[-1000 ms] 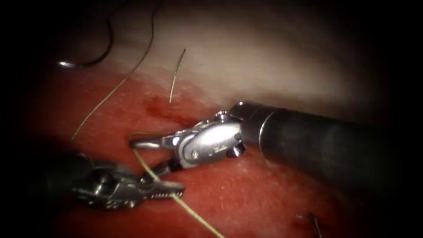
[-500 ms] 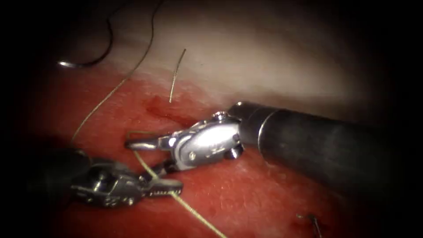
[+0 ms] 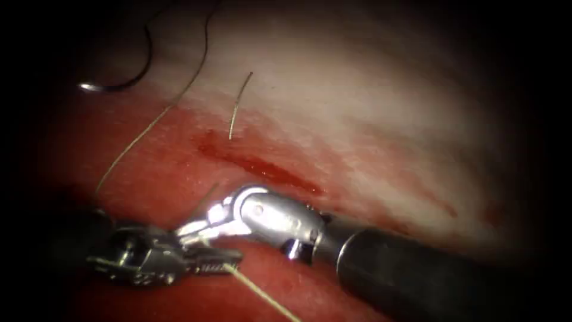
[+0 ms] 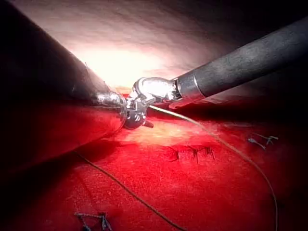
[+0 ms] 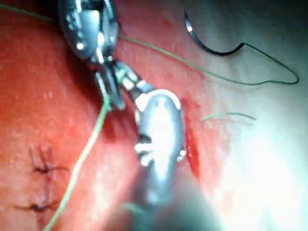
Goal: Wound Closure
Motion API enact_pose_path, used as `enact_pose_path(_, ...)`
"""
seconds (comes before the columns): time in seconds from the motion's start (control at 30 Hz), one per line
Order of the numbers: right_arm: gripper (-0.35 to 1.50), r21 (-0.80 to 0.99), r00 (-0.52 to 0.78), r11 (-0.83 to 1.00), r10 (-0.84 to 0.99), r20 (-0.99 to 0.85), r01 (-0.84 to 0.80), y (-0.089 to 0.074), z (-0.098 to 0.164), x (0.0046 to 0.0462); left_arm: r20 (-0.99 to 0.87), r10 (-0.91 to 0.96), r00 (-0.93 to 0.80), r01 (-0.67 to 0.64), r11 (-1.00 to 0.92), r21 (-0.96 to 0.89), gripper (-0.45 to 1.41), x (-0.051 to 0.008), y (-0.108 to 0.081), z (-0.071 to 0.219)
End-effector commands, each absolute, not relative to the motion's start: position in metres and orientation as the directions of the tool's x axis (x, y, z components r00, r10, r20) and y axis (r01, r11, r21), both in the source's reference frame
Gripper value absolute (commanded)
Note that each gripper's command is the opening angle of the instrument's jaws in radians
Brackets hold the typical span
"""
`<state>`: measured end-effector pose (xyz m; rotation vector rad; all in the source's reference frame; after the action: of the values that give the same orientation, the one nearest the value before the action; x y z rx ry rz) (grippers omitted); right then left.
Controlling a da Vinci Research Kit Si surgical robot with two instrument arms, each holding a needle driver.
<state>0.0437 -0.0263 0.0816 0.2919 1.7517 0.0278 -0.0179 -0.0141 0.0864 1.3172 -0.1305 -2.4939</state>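
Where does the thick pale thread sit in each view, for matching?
Endoscope: thread runs from the left gripper, which holds it, to the bottom edge.
Left wrist: thread leaves where both tools meet.
Right wrist: thread trails from the left gripper.
Landmark: left gripper.
Needle lies loose on tissue.

endoscope overhead, wrist views close, perhaps overlapping

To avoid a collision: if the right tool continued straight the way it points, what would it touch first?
Probably the left tool: the right tool points left, its tip already at the left tool's tip. Depth between them is unclear.
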Motion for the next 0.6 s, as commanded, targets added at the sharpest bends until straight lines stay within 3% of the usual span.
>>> enact_pose_path(0.03, -0.35, 0.179, -0.172, 0.972, 0.205, -0.964, 0.155, -0.0253, 0.0821, 0.0439, -0.802, -0.268, -0.533, 0.205, -0.961, 0.185, 0.68, -0.0182, -0.0139, 0.0869)
enact_pose_path(0.2, -0.35, 0.232, -0.152, 0.971, 0.238, -0.959, 0.058, -0.0235, 0.0825, 0.0428, -0.818, -0.155, -0.554, 0.105, -0.988, 0.116, 0.98, -0.0167, -0.0124, 0.0856)
enact_pose_path(0.6, -0.35, 0.389, -0.007, 0.918, 0.389, -0.921, -0.082, -0.0208, 0.0850, 0.0415, -0.827, -0.110, -0.552, 0.028, -0.993, 0.114, 1.01, -0.0136, -0.0111, 0.0821)
